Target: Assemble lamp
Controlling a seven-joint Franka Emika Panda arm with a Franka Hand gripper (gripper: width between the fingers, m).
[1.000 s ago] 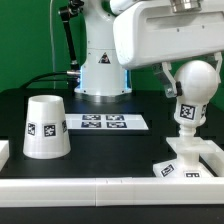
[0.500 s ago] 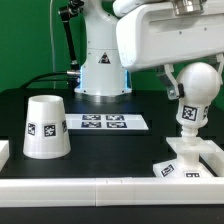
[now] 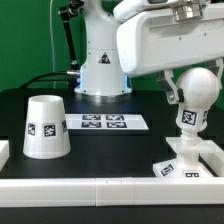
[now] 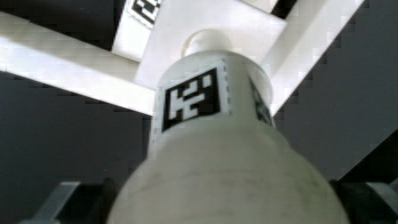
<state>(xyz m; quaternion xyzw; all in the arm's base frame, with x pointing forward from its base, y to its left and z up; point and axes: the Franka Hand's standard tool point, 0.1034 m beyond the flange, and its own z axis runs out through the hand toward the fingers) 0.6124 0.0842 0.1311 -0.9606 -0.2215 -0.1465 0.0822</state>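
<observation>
The white bulb (image 3: 200, 90) stands upright with its stem in the square base (image 3: 200, 153) at the exterior view's right. My gripper (image 3: 198, 88) is shut on the bulb's round head, with a dark finger (image 3: 172, 86) showing at its side. In the wrist view the bulb (image 4: 217, 140) fills the picture with a tag on its neck. My gripper (image 4: 214, 205) has a finger on each side of it, and the base (image 4: 71, 60) lies beyond. The tapered shade (image 3: 46, 127) stands mouth down at the left.
The marker board (image 3: 104, 123) lies flat at the middle back. The robot's pedestal (image 3: 100, 72) stands behind it. A white rail (image 3: 90, 187) runs along the table's front edge, with a small white block (image 3: 3, 150) at the far left.
The arm and the bulb in it have shifted a little down. The shade and the base have not moved.
</observation>
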